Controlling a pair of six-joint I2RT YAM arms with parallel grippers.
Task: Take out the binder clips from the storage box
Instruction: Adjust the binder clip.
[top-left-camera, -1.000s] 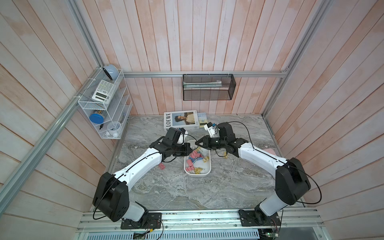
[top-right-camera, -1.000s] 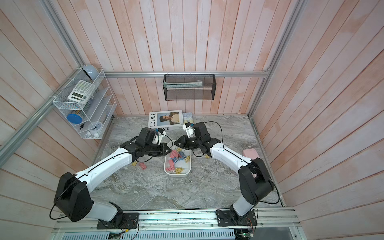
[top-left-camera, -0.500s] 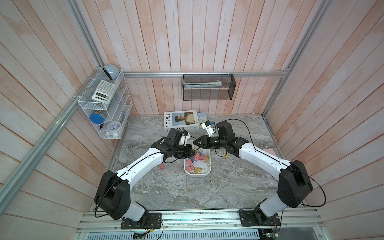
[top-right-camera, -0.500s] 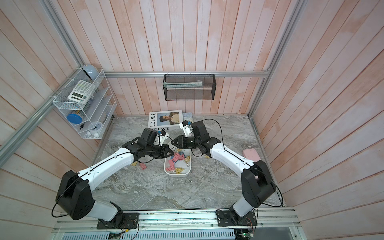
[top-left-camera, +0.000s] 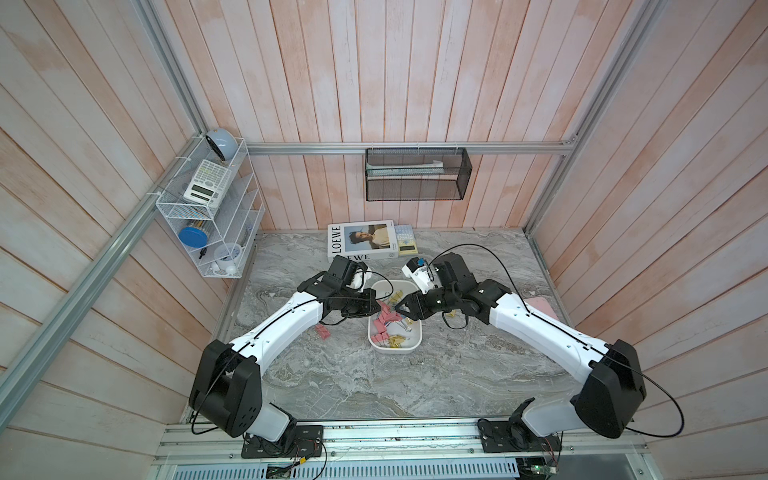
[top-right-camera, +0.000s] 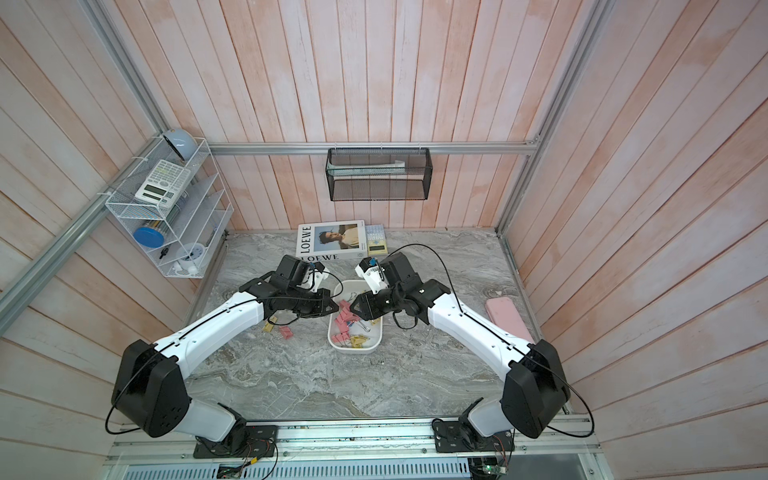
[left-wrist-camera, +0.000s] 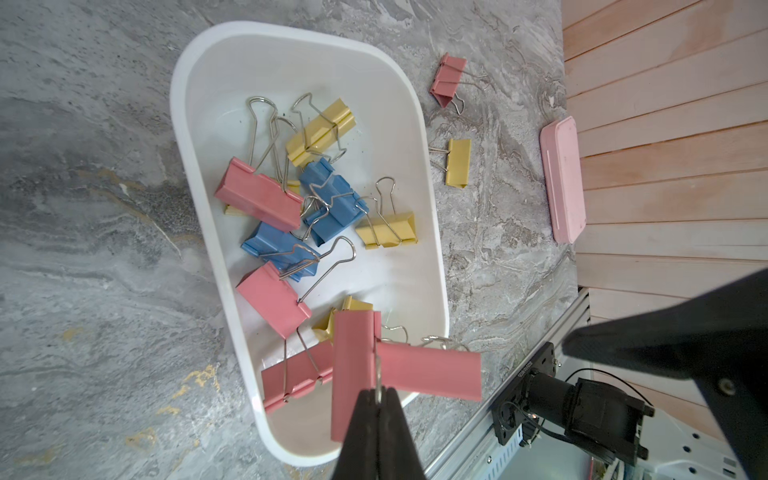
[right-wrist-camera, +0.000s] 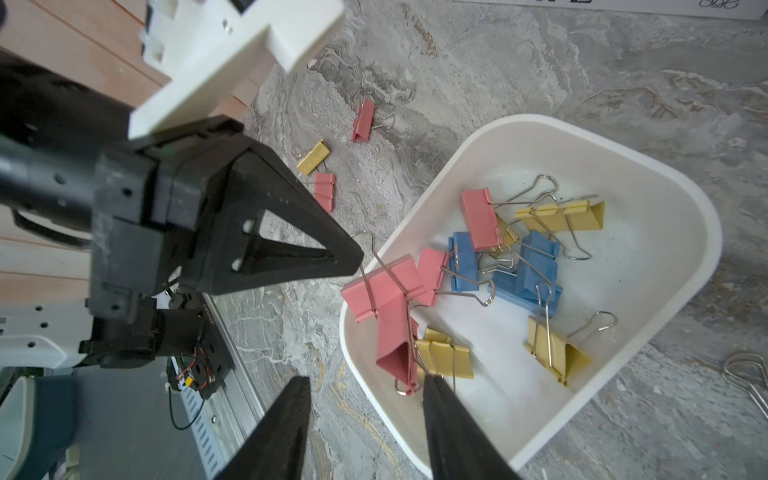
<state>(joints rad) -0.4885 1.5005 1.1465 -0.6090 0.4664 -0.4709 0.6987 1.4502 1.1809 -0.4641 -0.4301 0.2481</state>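
The white storage box (top-left-camera: 395, 351) (top-right-camera: 353, 350) (left-wrist-camera: 183, 124) (right-wrist-camera: 706, 232) sits mid-table with several pink, yellow and blue binder clips (left-wrist-camera: 328, 203) (right-wrist-camera: 523, 266) inside. My left gripper (left-wrist-camera: 380, 395) (top-left-camera: 376, 298) (top-right-camera: 334, 306) is shut on the wire handle of a pink binder clip (left-wrist-camera: 353, 374) (right-wrist-camera: 374, 291). A second pink clip (left-wrist-camera: 428, 372) (right-wrist-camera: 395, 336) hangs tangled with it over the box's near end. My right gripper (right-wrist-camera: 365, 399) (top-left-camera: 401, 311) (top-right-camera: 354, 309) is open. One of its fingers (right-wrist-camera: 440, 415) is beside that second clip's handle.
Loose clips lie on the marble left of the box: pink (top-left-camera: 322, 331) (top-right-camera: 286, 331) and yellow (top-right-camera: 268, 327). Two more, pink (left-wrist-camera: 446, 79) and yellow (left-wrist-camera: 457, 162), lie to its right. A pink case (top-right-camera: 509, 318) is at the right wall, and a book (top-left-camera: 361, 241) and calculator (top-left-camera: 405, 243) at the back.
My right gripper's jaws have spread apart next to the hanging pink clips. My left gripper has stayed shut on the clip handle over the box.
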